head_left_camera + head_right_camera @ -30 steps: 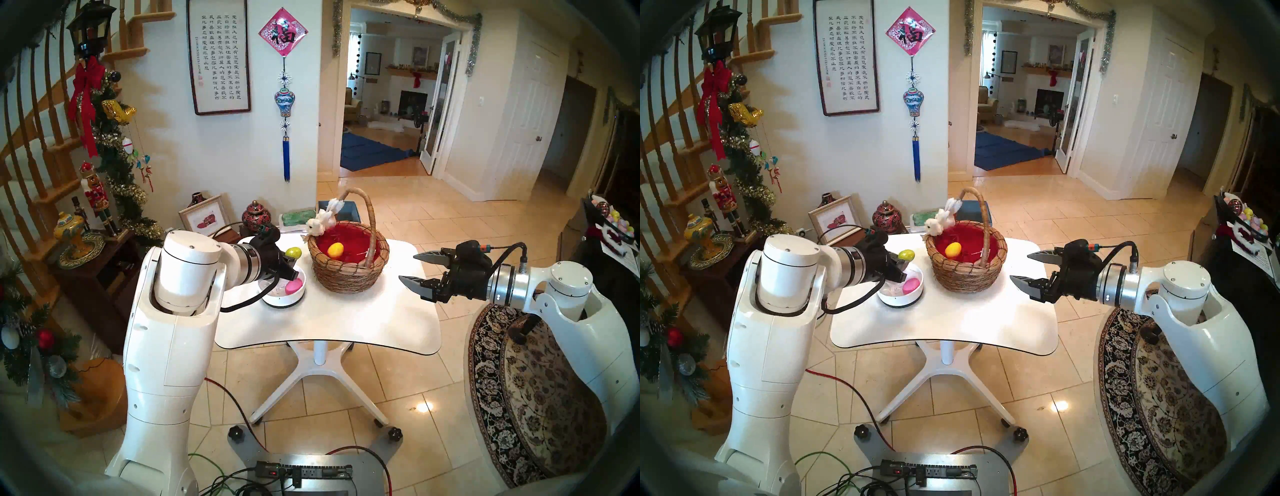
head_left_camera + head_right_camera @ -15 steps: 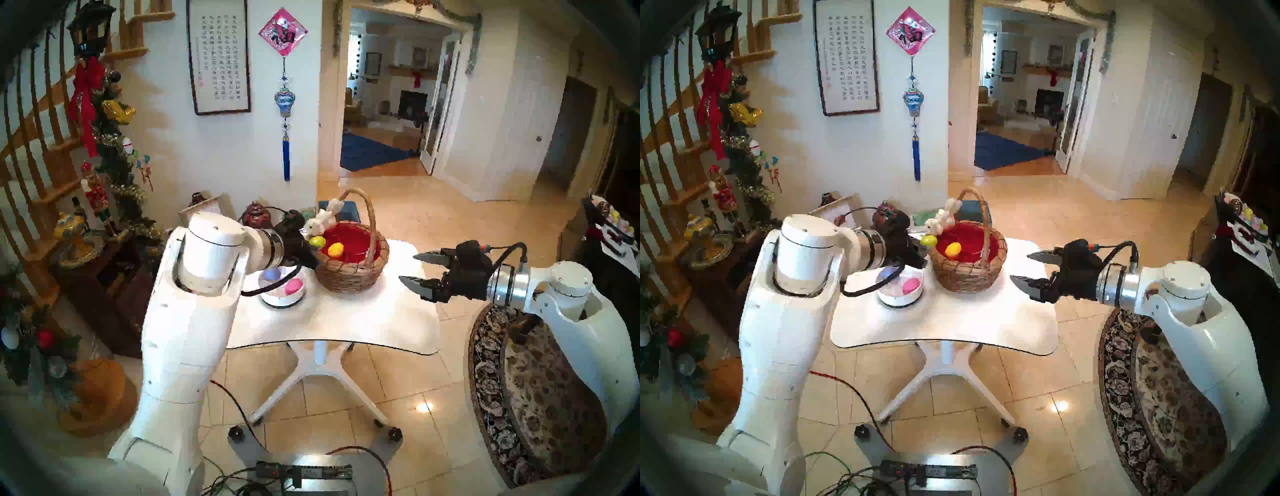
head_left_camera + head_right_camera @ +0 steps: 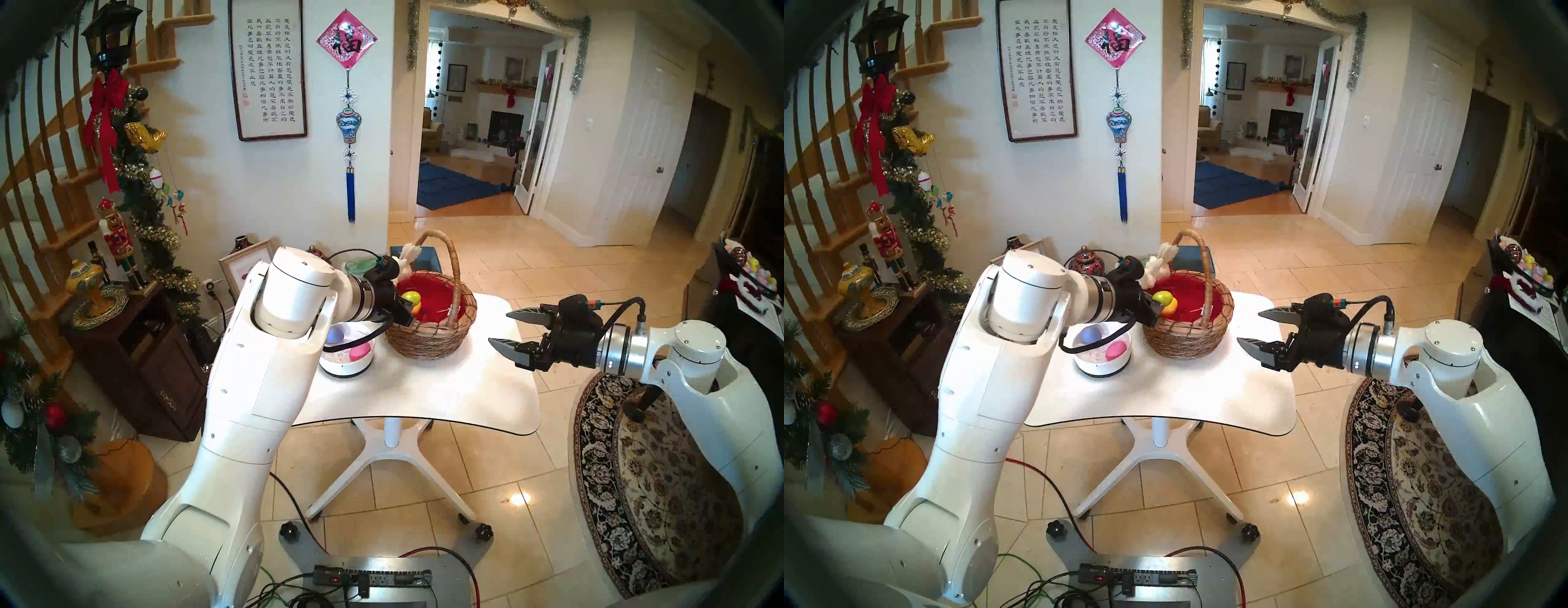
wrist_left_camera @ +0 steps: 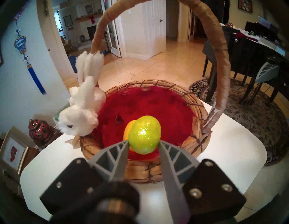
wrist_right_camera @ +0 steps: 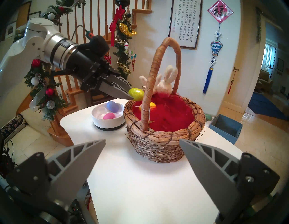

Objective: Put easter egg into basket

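A glittery green easter egg (image 4: 144,135) (image 5: 136,93) is pinched between the fingers of my left gripper (image 4: 143,141), which is shut on it. It hangs just inside the left rim of the wicker basket (image 3: 428,339) (image 5: 164,140), above the red lining. An orange egg (image 4: 127,131) lies in the basket right behind it. A white plush bunny (image 4: 81,115) sits on the rim next to the arched handle. My right gripper (image 3: 499,327) (image 5: 142,140) is open and empty, level with the basket on its right.
A white bowl (image 5: 107,123) left of the basket holds a purple egg (image 5: 112,105) and a pink egg (image 5: 109,116). Both stand on a small white table (image 3: 424,395). A dark cabinet (image 3: 140,352) stands to the left, and a blue bin (image 5: 225,126) behind the table.
My left arm has swung right and forward, carrying the green egg from above the white bowl to over the basket's inside. The right arm has stayed still.
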Tool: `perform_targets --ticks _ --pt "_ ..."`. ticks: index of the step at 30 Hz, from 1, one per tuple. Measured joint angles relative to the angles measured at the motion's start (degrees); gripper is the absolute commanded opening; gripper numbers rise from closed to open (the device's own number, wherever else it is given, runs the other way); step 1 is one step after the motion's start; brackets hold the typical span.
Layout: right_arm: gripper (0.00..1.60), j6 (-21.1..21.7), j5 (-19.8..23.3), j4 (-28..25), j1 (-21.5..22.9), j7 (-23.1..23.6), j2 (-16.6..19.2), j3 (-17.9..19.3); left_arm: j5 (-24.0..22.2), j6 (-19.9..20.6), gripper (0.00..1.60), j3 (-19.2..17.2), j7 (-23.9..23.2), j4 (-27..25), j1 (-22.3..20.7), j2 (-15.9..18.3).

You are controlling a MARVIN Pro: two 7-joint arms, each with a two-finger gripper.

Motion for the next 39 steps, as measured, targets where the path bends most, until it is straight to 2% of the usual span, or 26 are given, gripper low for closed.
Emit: perform_targets --ticks 11,17,19,20,22,24,30,39 --pt "1.60 0.0 0.0 0.0 0.0 0.0 0.1 0.0 1.2 0.0 0.67 2.4 0.0 5.9 -3.9 -1.8" --pt "1.60 0.0 0.1 0.0 0.0 0.0 0.1 0.0 1.8 0.0 0.73 3.0 0.0 7.6 -5.4 -2.8" --pt "1.60 0.0 0.1 0.0 0.0 0.0 0.1 0.0 2.0 0.0 0.80 3.1 0.0 8.0 -5.8 -3.2" --pt "1.60 0.0 0.1 0.0 0.0 0.0 0.1 0.0 2.0 0.0 1.04 3.2 0.0 8.2 -5.9 -3.3" --pt "1.60 0.0 0.1 0.0 0.0 0.0 0.1 0.0 2.3 0.0 1.22 3.3 0.0 8.5 -6.2 -3.6" --pt "1.60 0.0 0.1 0.0 0.0 0.0 0.1 0.0 2.7 0.0 1.51 3.4 0.0 8.6 -6.4 -3.9" --pt "1.60 0.0 0.1 0.0 0.0 -0.1 0.1 0.0 3.9 0.0 1.60 3.0 0.0 8.7 -6.7 -4.6" --pt "1.60 -0.1 0.1 0.0 0.0 -0.1 0.2 0.0 5.2 0.0 1.60 1.1 0.0 8.1 -6.9 -5.0"
